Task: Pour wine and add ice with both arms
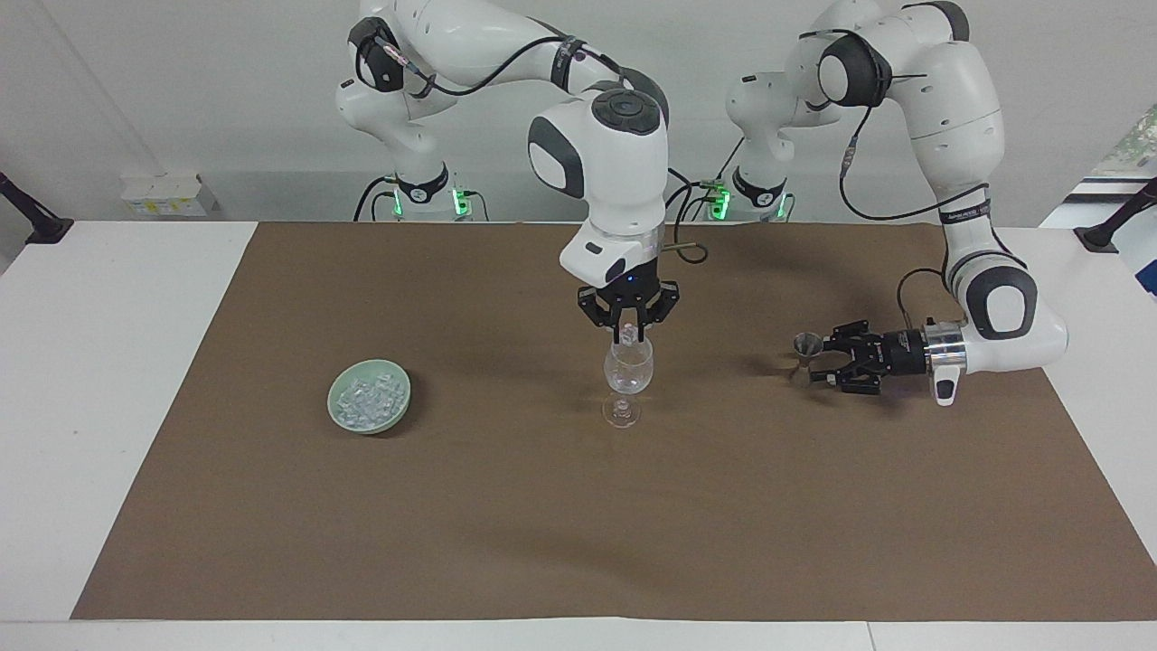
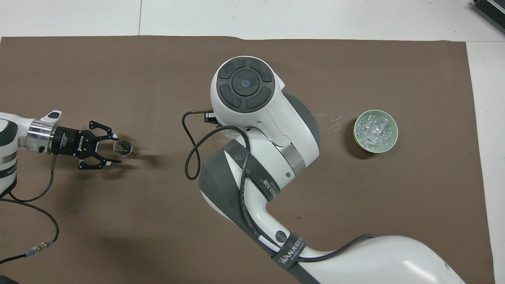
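Right gripper (image 1: 627,336) hangs pointing straight down directly over the wine glass (image 1: 627,378), fingertips pinched together on one ice cube (image 1: 626,335) right at the glass rim. Only the facing view shows this: in the overhead view the right arm's wrist housing covers gripper, cube and nearly all of the glass, with just a sliver of rim (image 2: 230,135) peeking out at the housing's edge. Contact between cube and glass can't be read from either view.

Glass stands upright mid-table on the brown mat (image 1: 542,506). No wine visible in it.

The rest of the ice (image 2: 375,130) sits piled in the pale green bowl (image 2: 390,144), toward the right arm's end of the table, well apart from the glass. The overhead view separates the individual chunks; the facing view gives only a whitish heap (image 1: 367,399).

Left gripper (image 1: 811,363) is held low and horizontal toward the left arm's end of the table, at a small metal jigger (image 1: 806,354). Overhead view shows the jigger's open mouth (image 2: 122,147) and the fingers (image 2: 113,161) standing apart on either side of it, tips (image 2: 109,148) near its wall. Facing view shows the hourglass profile instead. Neither view settles whether the fingers actually grip it, or whether the jigger rests on the mat.
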You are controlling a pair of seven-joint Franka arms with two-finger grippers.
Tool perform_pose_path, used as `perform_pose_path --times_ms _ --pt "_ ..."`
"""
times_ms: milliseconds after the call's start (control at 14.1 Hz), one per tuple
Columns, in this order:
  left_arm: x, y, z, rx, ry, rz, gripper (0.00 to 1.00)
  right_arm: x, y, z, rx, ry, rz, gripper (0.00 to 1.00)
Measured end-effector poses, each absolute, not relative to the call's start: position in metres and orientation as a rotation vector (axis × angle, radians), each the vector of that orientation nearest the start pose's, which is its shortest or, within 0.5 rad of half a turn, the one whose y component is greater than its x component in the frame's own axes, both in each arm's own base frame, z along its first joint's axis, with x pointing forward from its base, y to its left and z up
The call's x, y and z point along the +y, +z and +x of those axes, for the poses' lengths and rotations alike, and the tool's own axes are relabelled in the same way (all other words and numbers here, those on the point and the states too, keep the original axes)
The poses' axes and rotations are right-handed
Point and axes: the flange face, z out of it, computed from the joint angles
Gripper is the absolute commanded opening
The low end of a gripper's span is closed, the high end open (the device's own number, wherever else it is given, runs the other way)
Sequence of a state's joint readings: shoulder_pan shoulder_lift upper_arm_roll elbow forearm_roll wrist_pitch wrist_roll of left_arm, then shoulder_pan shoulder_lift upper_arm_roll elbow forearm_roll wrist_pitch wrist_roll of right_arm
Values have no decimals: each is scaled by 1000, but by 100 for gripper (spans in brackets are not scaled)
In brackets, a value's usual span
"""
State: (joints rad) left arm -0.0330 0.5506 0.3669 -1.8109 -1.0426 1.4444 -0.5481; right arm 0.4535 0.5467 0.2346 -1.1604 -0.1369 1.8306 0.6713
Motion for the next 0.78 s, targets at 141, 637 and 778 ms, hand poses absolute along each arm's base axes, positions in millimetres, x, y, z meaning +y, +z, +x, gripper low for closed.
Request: perform_pose_path --times_ms 141,637,778 --pt "77 249 578 1314 -1052 1757 65 418 499 594 -4 -176 -3063 0" --pt "75 247 577 1310 -1065 1754 65 423 489 596 -14 -179 -3059 19" --pt "74 247 576 1303 -1077 1752 66 424 489 595 -16 -179 -3059 46"
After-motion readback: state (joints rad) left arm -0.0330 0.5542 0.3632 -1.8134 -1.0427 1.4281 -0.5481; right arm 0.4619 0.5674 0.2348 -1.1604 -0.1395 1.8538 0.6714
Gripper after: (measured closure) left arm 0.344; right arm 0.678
